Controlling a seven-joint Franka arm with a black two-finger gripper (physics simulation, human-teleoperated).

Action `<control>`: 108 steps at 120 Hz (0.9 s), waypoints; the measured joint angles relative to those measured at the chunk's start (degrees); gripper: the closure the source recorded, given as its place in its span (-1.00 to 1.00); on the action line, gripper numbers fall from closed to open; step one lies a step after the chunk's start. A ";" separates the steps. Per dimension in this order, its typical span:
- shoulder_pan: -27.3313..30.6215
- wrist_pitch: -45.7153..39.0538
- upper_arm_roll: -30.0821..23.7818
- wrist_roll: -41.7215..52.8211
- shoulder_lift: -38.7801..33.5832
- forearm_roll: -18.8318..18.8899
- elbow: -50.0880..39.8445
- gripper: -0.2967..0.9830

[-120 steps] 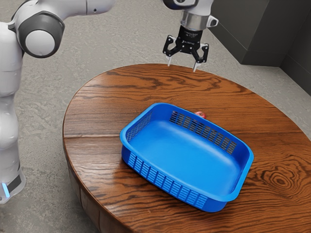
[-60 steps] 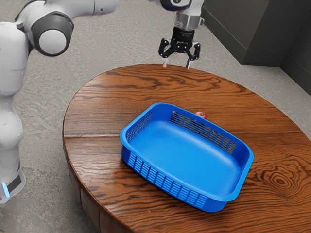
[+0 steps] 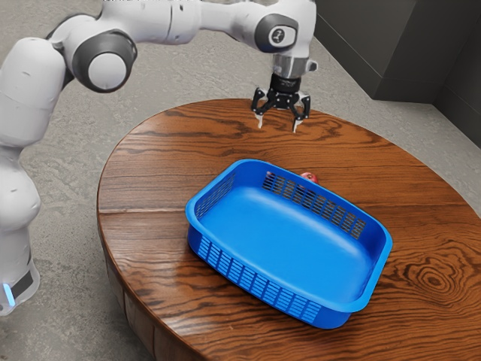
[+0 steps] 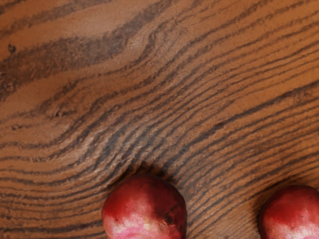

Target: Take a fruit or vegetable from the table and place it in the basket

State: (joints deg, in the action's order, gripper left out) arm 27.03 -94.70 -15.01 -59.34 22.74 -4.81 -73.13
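While the gripper (image 3: 278,125) hangs above the table (image 3: 150,226) with nothing in its grasp, we judge ourselves to be at the approach, ahead of any pick. Its two fingers stand wide apart, and we see only air between them. Beyond the blue basket (image 3: 285,233), by its far long wall, a red fruit or vegetable (image 3: 309,177) peeks over the rim. From the exterior view we would place it lower than the fingertips and off toward the exterior view's right, well apart from them. Looking down from the hand, we find two round, red, pale-bottomed pieces on the wood: one red piece (image 4: 144,211) and a second red piece (image 4: 293,216), with bare wood between them. Which of the two is the one peeking over the rim, we cannot tell. Our next move calls for choosing one, bringing the open fingers over it and lowering them to either side — taking care that the hand clears the basket wall and the neighbouring piece. Closing comes only after that, then a lift high enough to pass over the rim; the basket's floor looks bare, so the placing is all to do.
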 joint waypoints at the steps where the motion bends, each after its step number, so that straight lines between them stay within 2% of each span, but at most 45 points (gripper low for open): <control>1: -0.01 -0.19 -0.07 0.32 0.10 0.04 -0.04 -0.54; 39: -3.15 -5.81 -0.46 9.58 2.58 -0.30 -0.32 -0.54; 65: -4.07 -10.39 -0.06 12.85 -7.68 -1.74 -16.33 -0.54; 80: -3.80 -12.17 0.06 14.16 -7.36 -3.36 -17.76 -0.54; 108: -3.72 -13.82 0.12 16.04 -6.73 -4.11 -17.83 -0.54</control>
State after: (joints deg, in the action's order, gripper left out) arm 23.31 -108.52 -14.89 -43.30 16.01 -8.92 -90.96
